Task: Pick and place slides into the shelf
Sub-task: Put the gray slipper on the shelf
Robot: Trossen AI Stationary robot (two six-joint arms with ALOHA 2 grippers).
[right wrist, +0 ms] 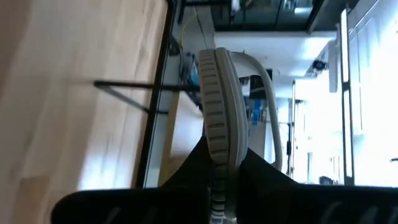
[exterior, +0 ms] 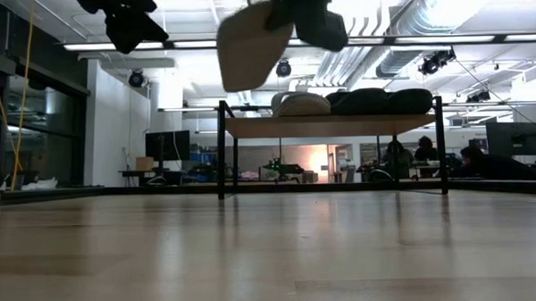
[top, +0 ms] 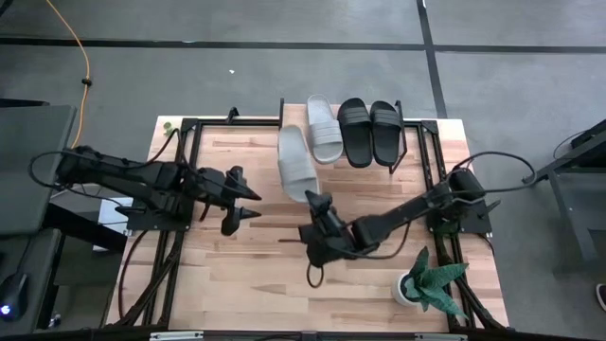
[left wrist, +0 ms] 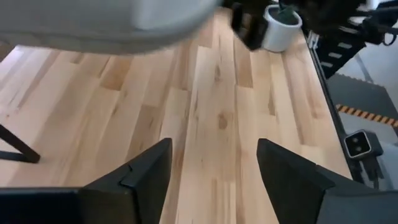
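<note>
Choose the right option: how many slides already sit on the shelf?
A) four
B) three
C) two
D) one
B: in the high view one grey slide and two black slides lie on the shelf, while the right gripper holds the fourth slide in the air.

The right arm reaches in from the right edge of the surface toward its middle, forearm angled low, wrist raised well clear of the boards. The right pincer (top: 318, 204) is clamped tight on the toe end of a pale slide (top: 295, 163), which juts out ahead of its fingers and hangs in the air, tilted. The left arm stretches in from the left side, its wrist about level with the right one. The left pincer (top: 248, 204) hangs above the boards with its fingers (left wrist: 134, 180) spread apart, gripping nothing, just beside the right pincer.
</note>
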